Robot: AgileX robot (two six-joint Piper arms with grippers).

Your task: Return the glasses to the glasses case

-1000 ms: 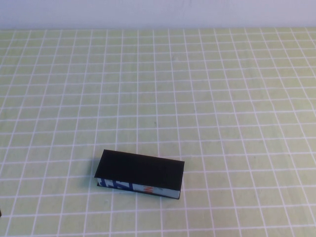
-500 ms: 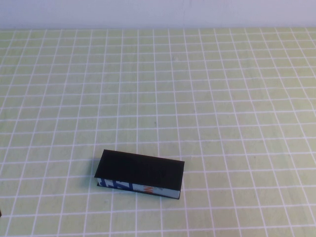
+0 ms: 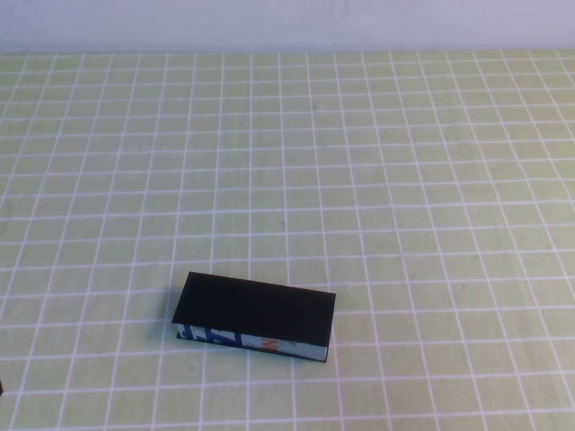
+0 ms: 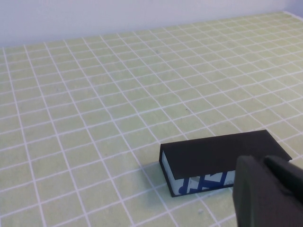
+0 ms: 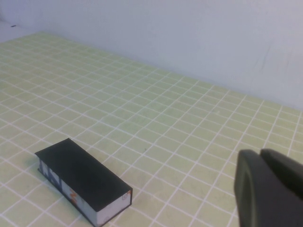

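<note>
Glasses case [image 3: 255, 316] lies closed on the green checked table [image 3: 377, 162], toward the near edge and a little to the robot's left of centre in the high view. Its matte black lid faces up, and the blue, white and orange printed side faces the robot. The glasses do not show in any view.

Left gripper [image 4: 267, 191] appears only in the left wrist view, as a dark blurred mass at the corner, held above the table near the case [image 4: 222, 161]; it covers 1 end of the printed side without visibly touching it. It is pressed together.

Right gripper [image 5: 267, 189] appears only in the right wrist view, again a dark mass at the corner, well apart from the case [image 5: 83, 182], with bare table between them. It is pressed together too. Neither gripper holds anything that shows.
</note>
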